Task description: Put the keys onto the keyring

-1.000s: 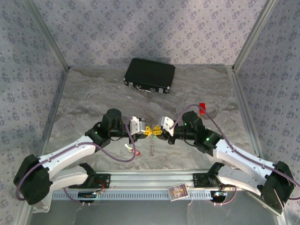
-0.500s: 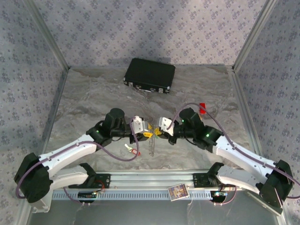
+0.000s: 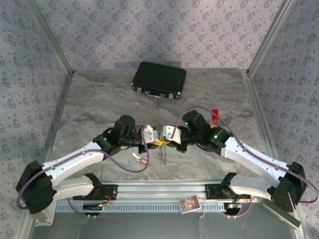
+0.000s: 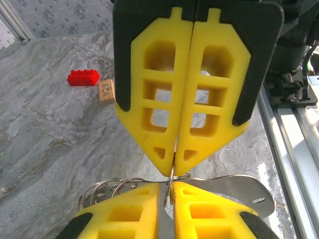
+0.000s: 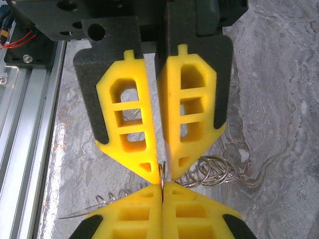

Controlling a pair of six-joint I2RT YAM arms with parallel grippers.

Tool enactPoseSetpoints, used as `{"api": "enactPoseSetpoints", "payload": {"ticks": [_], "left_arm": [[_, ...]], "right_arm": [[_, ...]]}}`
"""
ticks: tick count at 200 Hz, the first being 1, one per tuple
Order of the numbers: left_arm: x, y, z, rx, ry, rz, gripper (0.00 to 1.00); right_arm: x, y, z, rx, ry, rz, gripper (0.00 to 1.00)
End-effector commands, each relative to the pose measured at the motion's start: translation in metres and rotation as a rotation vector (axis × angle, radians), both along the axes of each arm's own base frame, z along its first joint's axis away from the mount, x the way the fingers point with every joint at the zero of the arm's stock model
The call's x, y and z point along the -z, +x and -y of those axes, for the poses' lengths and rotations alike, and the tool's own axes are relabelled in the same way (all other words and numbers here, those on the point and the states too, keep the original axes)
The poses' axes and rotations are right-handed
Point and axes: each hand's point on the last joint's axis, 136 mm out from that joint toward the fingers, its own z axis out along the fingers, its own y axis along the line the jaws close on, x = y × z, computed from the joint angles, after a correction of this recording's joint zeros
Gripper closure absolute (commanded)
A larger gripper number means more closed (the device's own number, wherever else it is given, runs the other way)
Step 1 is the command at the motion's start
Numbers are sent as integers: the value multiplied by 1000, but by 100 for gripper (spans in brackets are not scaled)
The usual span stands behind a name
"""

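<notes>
My two grippers meet tip to tip above the middle of the table. The keyring (image 4: 171, 175) is a thin steel loop seen edge-on, and only my right gripper's yellow fingers pinch it. In the right wrist view my right gripper (image 5: 163, 187) is shut tight on the keyring (image 5: 162, 170). Facing it, my left gripper (image 5: 162, 173) has the loop in a narrow gap between its fingers. Small wire rings (image 5: 215, 172) and a chain (image 3: 162, 154) hang from the loop. One of the keys (image 3: 141, 159), with a red tag, lies on the table below my left gripper (image 3: 158, 141).
A black case (image 3: 159, 79) lies at the back. A red block (image 4: 83, 77) and a tan block (image 4: 106, 91) sit behind the right arm. A flat metal piece (image 4: 239, 186) hangs under the grippers. The aluminium rail (image 3: 159, 191) and a card (image 3: 189, 203) line the near edge.
Both grippers have moved slightly down. The left jaws opened slightly around the loop; the right jaws closed fully.
</notes>
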Motion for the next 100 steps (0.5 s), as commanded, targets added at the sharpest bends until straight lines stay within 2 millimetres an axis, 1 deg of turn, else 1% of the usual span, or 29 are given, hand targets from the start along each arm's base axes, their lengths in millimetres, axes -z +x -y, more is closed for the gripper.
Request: {"api": "enactPoseSetpoints", "payload": {"ticks": [1, 11, 20, 25, 30, 36, 43, 58, 100], "left_arm": [[-16, 0, 7, 29, -36, 34, 94], [-16, -1, 8, 34, -40, 32, 100], [-17, -2, 8, 34, -47, 30, 100], [-17, -2, 7, 34, -52, 30, 100], [-17, -3, 7, 34, -60, 27, 100], [-17, -4, 7, 32, -73, 28, 100], [-19, -4, 7, 29, -94, 30, 100], [-20, -6, 7, 24, -130, 28, 100], [-25, -9, 7, 36, -183, 37, 100]], "right_arm": [[-17, -3, -6, -34, 28, 22, 100], [-19, -2, -6, -24, 47, 19, 100], [-19, 0, -4, -1, 74, 8, 83], [-22, 1, -3, 15, 100, 3, 76], [-23, 2, -1, 30, 128, -5, 72], [-26, 5, 2, 53, 169, -18, 69], [-29, 7, 5, 74, 222, -39, 68], [-29, 7, 8, 102, 285, -79, 68], [-21, 4, 9, 111, 294, -113, 70]]}}
